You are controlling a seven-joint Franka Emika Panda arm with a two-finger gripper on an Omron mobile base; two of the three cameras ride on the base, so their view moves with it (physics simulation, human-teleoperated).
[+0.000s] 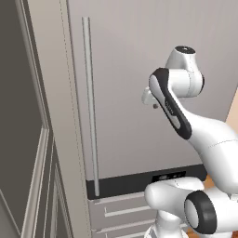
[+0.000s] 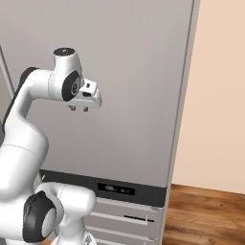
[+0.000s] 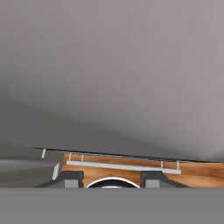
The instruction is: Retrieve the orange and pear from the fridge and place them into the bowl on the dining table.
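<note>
The fridge (image 1: 135,65) stands right in front of me with its pale grey door closed, so the orange and the pear are hidden. Its long vertical bar handle (image 1: 90,107) runs down the left side of the door. My gripper (image 1: 149,101) hangs close in front of the door, to the right of the handle and about halfway up it, pointing downward. Seen from the right, the gripper (image 2: 79,109) shows two short tips set apart. In the hand view the gripper (image 3: 112,179) is open with nothing between its fingers. The bowl and dining table are out of view.
A black strip (image 2: 105,186) with a small display crosses the fridge below the door, with grey drawer fronts (image 1: 116,211) under it. A tall beige cabinet panel (image 1: 51,116) borders the fridge on the left. A peach wall (image 2: 220,95) and wooden floor (image 2: 206,215) lie to the right.
</note>
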